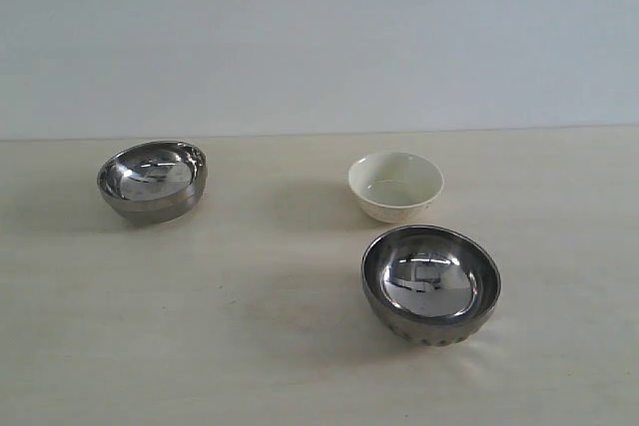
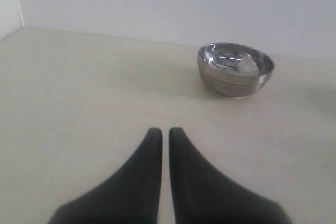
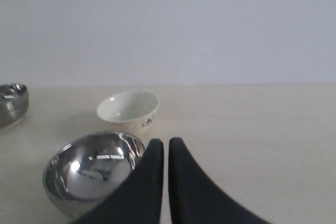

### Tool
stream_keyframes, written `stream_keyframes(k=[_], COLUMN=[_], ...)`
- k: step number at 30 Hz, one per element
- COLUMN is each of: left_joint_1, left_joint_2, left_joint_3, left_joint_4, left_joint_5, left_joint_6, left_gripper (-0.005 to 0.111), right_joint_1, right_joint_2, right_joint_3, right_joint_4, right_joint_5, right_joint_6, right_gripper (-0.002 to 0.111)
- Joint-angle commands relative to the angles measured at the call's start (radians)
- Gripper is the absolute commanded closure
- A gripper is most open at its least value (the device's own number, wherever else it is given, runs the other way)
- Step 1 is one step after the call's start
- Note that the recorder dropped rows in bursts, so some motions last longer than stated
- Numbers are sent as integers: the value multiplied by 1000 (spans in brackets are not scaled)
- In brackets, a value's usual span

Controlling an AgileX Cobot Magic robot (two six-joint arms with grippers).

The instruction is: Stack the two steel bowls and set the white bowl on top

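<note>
steel bowl (image 3: 89, 174) partly hidden, right tool (image 3: 166, 142) overlapping

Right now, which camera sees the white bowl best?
The exterior view: the white bowl stands whole and clear, and you look down into it. The right wrist view shows it too, more from the side, behind a steel bowl. The left wrist view misses it, showing only the other steel bowl.

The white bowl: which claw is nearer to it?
Right. The right claw has the white bowl just ahead of its tips; the left claw faces a steel bowl, with no white bowl in its view.
</note>
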Motion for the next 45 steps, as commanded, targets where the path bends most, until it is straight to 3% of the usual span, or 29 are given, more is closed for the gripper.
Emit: stream_keyframes(k=[1,6,13,19,35,45], left_joint_1=[3,3,3,3,3,3], left_joint_2=[-1,-1,-1,-1,-1,-1], left_joint_3=[3,3,3,3,3,3], left_joint_4=[2,2,2,2,2,2], left_joint_5=[0,0,0,0,0,0], left_joint_6=[-3,-3,-3,-3,-3,-3], left_gripper=[102,102,102,102,102,102], right_joint_1=[-6,-6,-6,-6,-6,-6], right_joint_2=[-5,-5,-5,-5,-5,-5], right_joint_3=[0,0,0,0,0,0], right_joint_4=[0,0,40,40,18,-28], right_joint_5=[-166,-399,-766,-979,-1020,-1010], right_joint_6=[41,68,470,573,778,793], right_gripper=[108,108,108,108,108,108])
